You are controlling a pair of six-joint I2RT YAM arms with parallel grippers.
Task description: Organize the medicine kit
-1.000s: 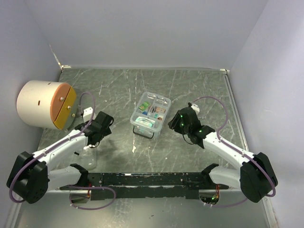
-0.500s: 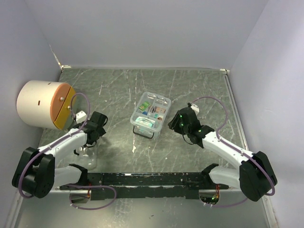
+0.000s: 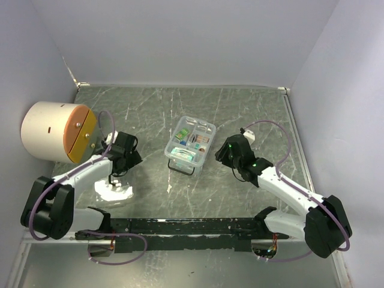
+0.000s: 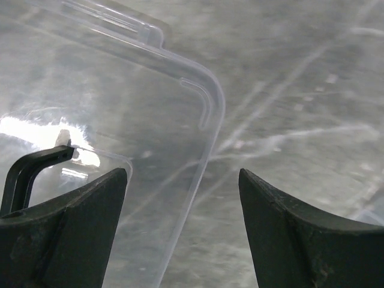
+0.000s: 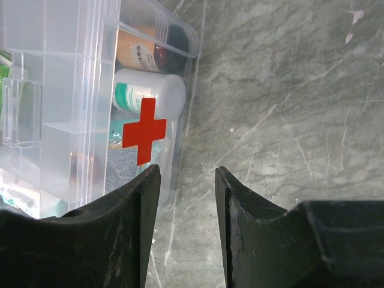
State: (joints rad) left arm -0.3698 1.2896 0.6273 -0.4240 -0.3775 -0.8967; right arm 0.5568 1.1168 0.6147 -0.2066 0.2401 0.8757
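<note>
Since the left arm moved over the last second, left gripper (image 4: 182, 174): it has come down a little and now hangs over the lid; jaws wide apart, nothing between them.
Lid (image 4: 120, 102): clear, lying flat on the table (image 3: 252, 114) directly beneath the left gripper, its rounded corner under the gap and its black handle (image 4: 27, 171) just beside one finger; a second ago the forearm covered most of it.
Right gripper (image 5: 187, 171): no shift across the second; jaws partly apart, bare table showing between them, clamped on nothing.
Medicine kit (image 3: 209, 128): uncovered, unmoved, just beside the right gripper on its inner-finger side, red cross (image 5: 144, 132) facing it; well apart from the left gripper, out beyond its fingertips.
Contents: a white bottle (image 5: 153, 96) and a brown bottle (image 5: 153, 54) lie in the kit's compartments ahead of the right fingers; other items too blurred to name.
Cylinder (image 3: 57, 132): behind the left gripper, untouched.
Meaning for the task: the kit looks filled but is still lidless; the left gripper seems placed to take the lid by its handle.
Risk: thin, slick plastic flat on the table may slide rather than lift.
</note>
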